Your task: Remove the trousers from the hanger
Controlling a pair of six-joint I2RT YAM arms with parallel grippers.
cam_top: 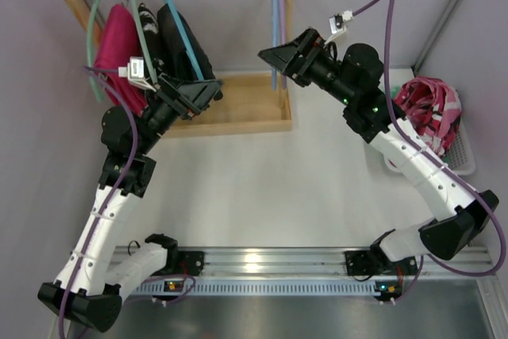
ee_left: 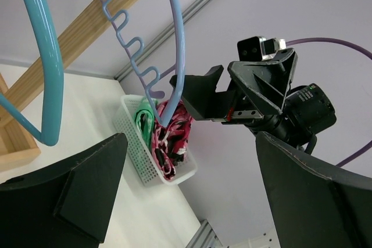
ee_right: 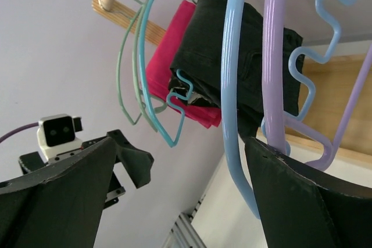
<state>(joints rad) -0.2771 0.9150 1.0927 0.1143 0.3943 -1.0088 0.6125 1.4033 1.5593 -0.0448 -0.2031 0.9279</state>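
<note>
The pink-red blotched trousers (cam_top: 429, 107) lie bunched in a white basket (cam_top: 464, 160) at the right; they also show in the left wrist view (ee_left: 172, 135). The light-blue hanger (cam_top: 274, 33) hangs bare at the right end of the wooden rod, beside a lilac hanger (cam_top: 281, 33). In the right wrist view, the light-blue hanger (ee_right: 231, 97) hangs between my open fingers. My right gripper (cam_top: 270, 55) is open and empty next to it. My left gripper (cam_top: 210, 93) is open and empty, below the black garment. The light-blue hanger also shows in the left wrist view (ee_left: 176, 45).
A wooden rack (cam_top: 238, 109) stands at the back. At its left end hang teal-green hangers (cam_top: 95, 29), a magenta garment (cam_top: 115, 45) and a black garment (cam_top: 182, 41) on a blue hanger. Something green (ee_left: 142, 117) lies in the basket too.
</note>
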